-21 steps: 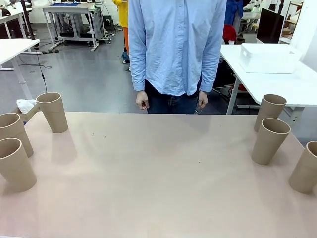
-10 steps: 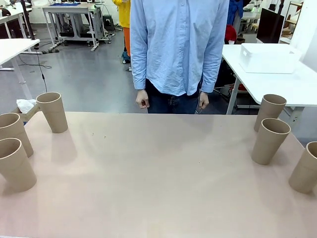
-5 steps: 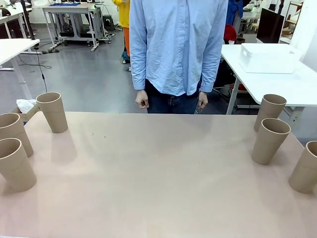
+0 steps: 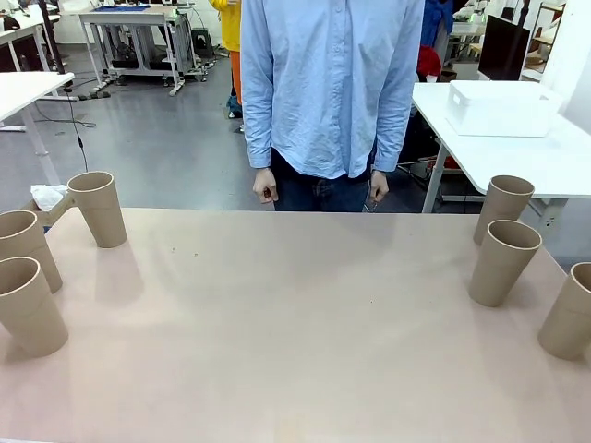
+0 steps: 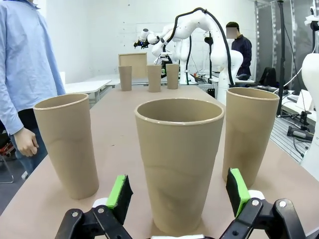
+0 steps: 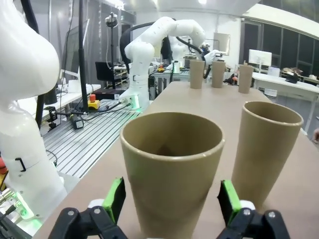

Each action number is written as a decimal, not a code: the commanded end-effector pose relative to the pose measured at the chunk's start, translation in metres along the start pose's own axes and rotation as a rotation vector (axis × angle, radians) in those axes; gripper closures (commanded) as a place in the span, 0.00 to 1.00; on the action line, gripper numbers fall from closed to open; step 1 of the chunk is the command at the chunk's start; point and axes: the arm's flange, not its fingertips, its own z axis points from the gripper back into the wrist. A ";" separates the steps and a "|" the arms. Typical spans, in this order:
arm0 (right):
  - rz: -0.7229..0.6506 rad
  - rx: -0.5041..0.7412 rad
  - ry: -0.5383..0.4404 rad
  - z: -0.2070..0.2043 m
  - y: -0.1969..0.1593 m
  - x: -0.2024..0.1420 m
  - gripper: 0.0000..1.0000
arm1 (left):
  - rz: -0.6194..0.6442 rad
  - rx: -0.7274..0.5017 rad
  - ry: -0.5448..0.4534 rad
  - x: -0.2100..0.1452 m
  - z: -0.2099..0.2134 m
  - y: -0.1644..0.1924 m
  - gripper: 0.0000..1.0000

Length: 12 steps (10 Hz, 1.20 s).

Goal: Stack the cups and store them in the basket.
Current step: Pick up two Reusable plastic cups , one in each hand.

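The left pincer (image 5: 178,196) stands wide open, its green pads on either side of the middle cup (image 5: 179,164) and clear of its wall. The right pincer (image 6: 171,201) straddles the near cup (image 6: 172,164) the same way, open and not touching. The likely trouble begins at the pads: these cups look light, tall and narrow at the foot, so if one pad lands first the cup may skid or tip rather than be gripped, and a hard squeeze could buckle the wall. A raised cup swung sideways could also topple its neighbours, which stand close. Each of the two cups stands upright between its pincer's jaws on the table (image 4: 295,314). Just outside the left pincer stand the inner cup (image 5: 67,144), toward the person (image 5: 22,74), and the outer cup (image 5: 249,132); just beside the right pincer stands the second cup (image 6: 266,149). Straight ahead of the left pincer, well apart across the table, stand the far cups (image 5: 148,77). The basket (image 4: 503,109) appears to sit on a separate white table (image 4: 554,161), well beyond the right pincer's side, so storing may stall until it comes nearer.
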 end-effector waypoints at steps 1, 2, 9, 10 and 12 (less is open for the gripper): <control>-0.007 -0.020 -0.009 -0.006 -0.007 -0.001 0.00 | 0.019 0.015 -0.032 0.003 -0.003 0.002 0.00; -0.013 -0.026 -0.014 -0.007 -0.009 -0.003 0.00 | 0.031 0.010 -0.042 0.001 -0.003 0.002 0.00; -0.070 -0.050 -0.009 -0.007 -0.009 -0.013 0.00 | -0.031 0.045 -0.004 -0.009 -0.007 0.002 0.00; -0.066 -0.078 -0.004 -0.003 -0.010 -0.013 0.00 | -0.070 0.059 -0.013 -0.011 -0.010 0.001 0.00; -0.077 -0.093 -0.004 0.002 -0.013 -0.015 0.00 | -0.065 0.066 -0.007 -0.020 -0.014 0.001 0.00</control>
